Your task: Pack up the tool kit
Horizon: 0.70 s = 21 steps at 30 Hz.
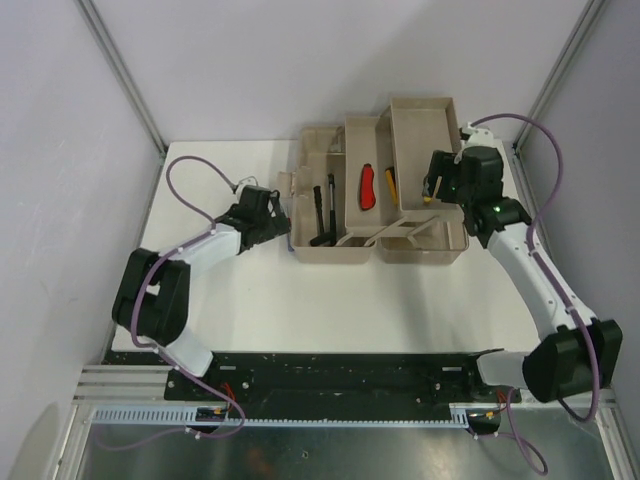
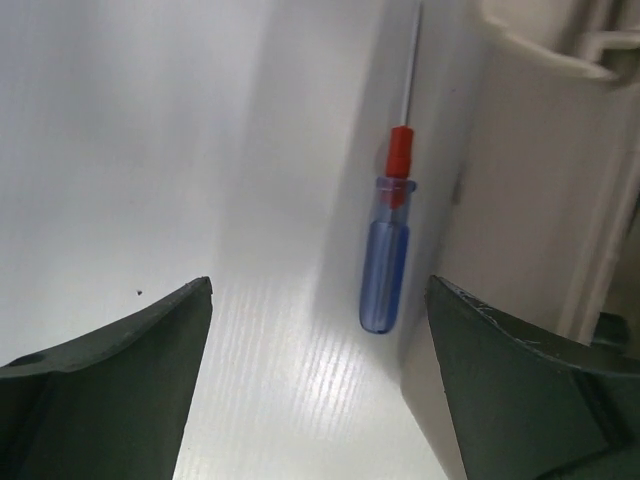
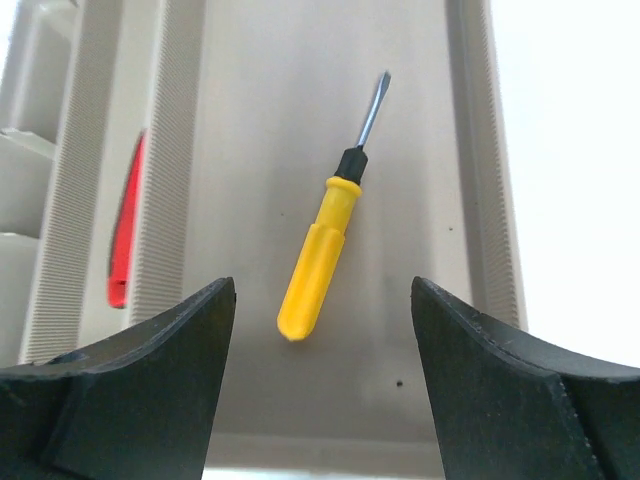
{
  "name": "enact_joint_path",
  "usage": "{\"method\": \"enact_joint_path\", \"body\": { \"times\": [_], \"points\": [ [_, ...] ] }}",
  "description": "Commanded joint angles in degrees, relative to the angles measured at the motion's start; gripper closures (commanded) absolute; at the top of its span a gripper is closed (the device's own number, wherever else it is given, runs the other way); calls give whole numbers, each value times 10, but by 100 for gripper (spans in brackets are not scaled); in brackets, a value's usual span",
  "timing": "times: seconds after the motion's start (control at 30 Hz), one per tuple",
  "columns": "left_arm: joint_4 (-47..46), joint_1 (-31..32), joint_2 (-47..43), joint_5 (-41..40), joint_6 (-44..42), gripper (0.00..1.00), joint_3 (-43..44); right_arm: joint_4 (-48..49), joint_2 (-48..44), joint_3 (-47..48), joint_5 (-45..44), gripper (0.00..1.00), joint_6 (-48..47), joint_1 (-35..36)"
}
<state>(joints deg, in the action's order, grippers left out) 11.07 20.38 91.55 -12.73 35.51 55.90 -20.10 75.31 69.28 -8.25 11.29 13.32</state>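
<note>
The beige toolbox (image 1: 330,250) stands open at the back middle of the table with its trays folded out. A yellow-handled screwdriver (image 3: 320,255) lies in one tray, also seen from above (image 1: 391,182). A red-handled tool (image 1: 367,186) lies in the compartment to its left (image 3: 125,225). Black tools (image 1: 322,212) lie in the left compartment. A blue-handled screwdriver with a red collar (image 2: 388,255) lies on the white table against the toolbox's outer wall (image 2: 520,200). My left gripper (image 2: 320,290) is open just short of it. My right gripper (image 3: 322,290) is open above the yellow screwdriver.
The left gripper (image 1: 278,215) sits at the toolbox's left side and the right gripper (image 1: 433,188) at the raised right tray (image 1: 425,120). The toolbox's folding tray arms lie across its front. Grey walls enclose the white table (image 1: 350,310) on three sides.
</note>
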Motion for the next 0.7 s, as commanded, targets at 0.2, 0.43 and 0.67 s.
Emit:
{"method": "enact_joint_path", "body": {
  "times": [0.2, 0.43, 0.67],
  "points": [
    [-48, -4, 111, 51, 10, 31, 40, 36, -123, 20, -9, 24, -1, -33],
    [-97, -6, 109, 87, 15, 28, 35, 8, -130, 17, 5, 25, 12, -47],
    [-145, -9, 103, 128, 5, 22, 17, 4, -128, 11, 6, 25, 17, -48]
  ]
}}
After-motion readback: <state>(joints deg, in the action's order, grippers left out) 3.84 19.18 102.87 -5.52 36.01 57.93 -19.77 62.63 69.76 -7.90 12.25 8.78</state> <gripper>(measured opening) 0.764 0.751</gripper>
